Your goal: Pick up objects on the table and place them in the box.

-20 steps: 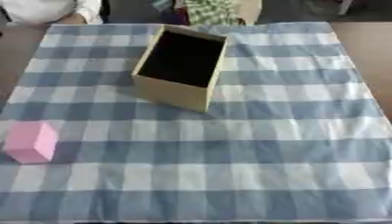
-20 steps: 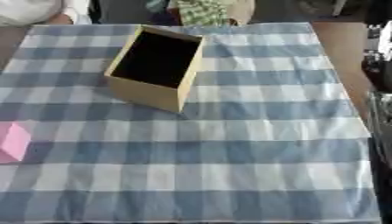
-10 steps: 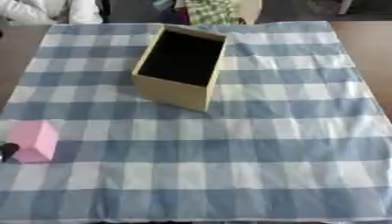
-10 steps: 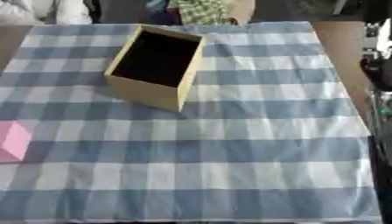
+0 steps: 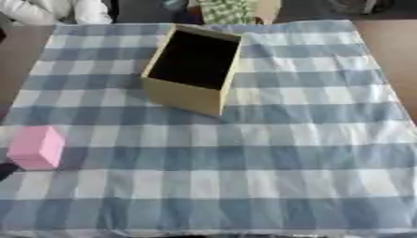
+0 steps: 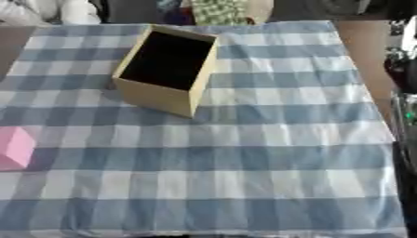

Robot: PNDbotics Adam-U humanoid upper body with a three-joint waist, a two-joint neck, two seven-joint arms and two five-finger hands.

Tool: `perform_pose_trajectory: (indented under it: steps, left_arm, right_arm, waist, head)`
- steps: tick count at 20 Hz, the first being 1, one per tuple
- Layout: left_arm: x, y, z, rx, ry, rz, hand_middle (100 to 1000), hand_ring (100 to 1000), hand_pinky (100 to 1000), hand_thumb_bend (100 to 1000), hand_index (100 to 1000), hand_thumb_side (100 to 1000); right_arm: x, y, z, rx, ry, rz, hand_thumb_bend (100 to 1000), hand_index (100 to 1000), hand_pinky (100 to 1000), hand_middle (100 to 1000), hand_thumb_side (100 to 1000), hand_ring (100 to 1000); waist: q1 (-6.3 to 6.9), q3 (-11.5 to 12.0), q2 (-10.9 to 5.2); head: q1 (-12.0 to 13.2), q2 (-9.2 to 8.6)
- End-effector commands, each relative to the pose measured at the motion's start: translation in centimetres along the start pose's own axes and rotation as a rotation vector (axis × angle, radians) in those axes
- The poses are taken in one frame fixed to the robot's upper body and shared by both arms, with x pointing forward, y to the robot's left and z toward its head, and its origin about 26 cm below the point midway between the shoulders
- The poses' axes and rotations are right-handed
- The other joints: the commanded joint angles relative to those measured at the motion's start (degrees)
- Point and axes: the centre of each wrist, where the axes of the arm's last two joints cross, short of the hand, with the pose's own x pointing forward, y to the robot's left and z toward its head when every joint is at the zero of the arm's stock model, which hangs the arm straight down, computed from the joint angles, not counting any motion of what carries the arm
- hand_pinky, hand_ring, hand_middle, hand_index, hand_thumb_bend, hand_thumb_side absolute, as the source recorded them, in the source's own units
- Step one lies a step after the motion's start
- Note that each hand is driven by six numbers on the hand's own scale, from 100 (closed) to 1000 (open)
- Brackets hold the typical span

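Note:
A pink block [image 5: 36, 148] lies on the checked cloth at the table's left edge. The open tan box [image 5: 194, 69] stands at the back centre, its dark inside showing nothing. A dark sliver of my left hand [image 5: 5, 170] shows at the left edge, just below and beside the pink block; its fingers are hidden. Dark parts of my right arm or hand [image 6: 402, 69] show past the table's right edge, far from the block and the box.
The blue and white checked cloth [image 5: 269, 158] covers the table. People sit beyond the far edge. Bare brown table [image 6: 362, 42] shows at the back right.
The dark sliver of my left hand has come in at the left edge beside the pink block. Block and box have not moved.

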Motion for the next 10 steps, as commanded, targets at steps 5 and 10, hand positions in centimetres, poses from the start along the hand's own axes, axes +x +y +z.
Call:
perform_pose_trajectory:
  steps: [5,10]
  left_arm:
    - [-1.8,2.1,-0.6,-0.075,0.059,-0.081,833,833,703,687,910,510]
    - [-3.4,3.0,-1.4,-0.137,0.101,-0.092,835,839,717,690,908,501]
  right_arm:
    - [0.3,-0.5,-0.9,0.027,-0.036,0.016,100,779,790,596,754,616]
    - [0.3,-0.4,-0.9,0.027,-0.038,0.012,100,779,789,595,754,616]
  waist:
    - [0.46,0.1,-0.78]
    - [0.48,-0.1,-0.72]
  head:
    - [0.4,0.4]
    - [0.5,0.4]
